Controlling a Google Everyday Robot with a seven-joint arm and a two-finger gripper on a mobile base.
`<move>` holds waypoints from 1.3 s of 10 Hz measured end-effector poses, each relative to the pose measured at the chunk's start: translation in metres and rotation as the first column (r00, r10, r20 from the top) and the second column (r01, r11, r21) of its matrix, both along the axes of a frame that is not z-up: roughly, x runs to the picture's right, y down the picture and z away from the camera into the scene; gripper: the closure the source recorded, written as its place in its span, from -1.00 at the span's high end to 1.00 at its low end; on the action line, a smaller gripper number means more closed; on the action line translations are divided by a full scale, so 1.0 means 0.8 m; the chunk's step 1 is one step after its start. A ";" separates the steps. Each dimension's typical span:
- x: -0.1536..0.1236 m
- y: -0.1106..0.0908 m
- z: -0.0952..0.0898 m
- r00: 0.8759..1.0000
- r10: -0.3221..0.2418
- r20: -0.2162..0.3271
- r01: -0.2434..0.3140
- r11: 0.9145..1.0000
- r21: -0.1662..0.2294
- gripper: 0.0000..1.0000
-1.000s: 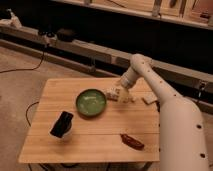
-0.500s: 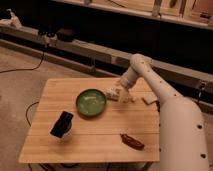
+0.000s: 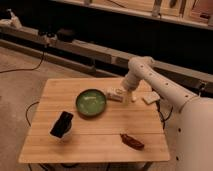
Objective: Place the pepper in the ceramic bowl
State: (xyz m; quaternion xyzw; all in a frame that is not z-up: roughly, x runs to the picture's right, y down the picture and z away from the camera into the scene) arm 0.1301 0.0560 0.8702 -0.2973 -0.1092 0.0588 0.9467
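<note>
On the wooden table (image 3: 60,92), the pepper (image 3: 132,141) lies near-right, not yet fetched, while the gripper (image 3: 132,98), grip state impossible to tell, hangs just right of the ceramic bowl (image 3: 78,103).

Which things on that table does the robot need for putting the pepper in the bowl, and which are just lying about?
Needed: pepper; bowl; gripper, just right of the bowl.
Lying about: black cup; white packet.

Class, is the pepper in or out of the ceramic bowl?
Out: the pepper lies on the table, apart from the ceramic bowl; gripper beside the bowl.
</note>
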 end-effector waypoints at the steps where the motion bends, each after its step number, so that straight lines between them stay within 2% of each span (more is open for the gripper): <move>1: -0.006 0.023 -0.019 1.000 0.004 0.004 -0.004 1.000 0.005 0.60; 3: -0.016 0.061 -0.044 0.999 0.025 0.021 -0.025 1.000 0.012 0.60; 5: -0.010 0.086 -0.059 0.996 0.089 0.013 -0.090 0.995 0.033 0.60; 10: -0.009 0.090 -0.062 0.994 0.108 0.010 -0.108 0.994 0.034 0.60; 12: 0.008 0.094 -0.058 0.991 0.128 -0.026 -0.129 0.992 -0.005 0.60; 13: 0.028 0.097 -0.058 0.986 0.152 -0.065 -0.154 0.987 -0.034 0.60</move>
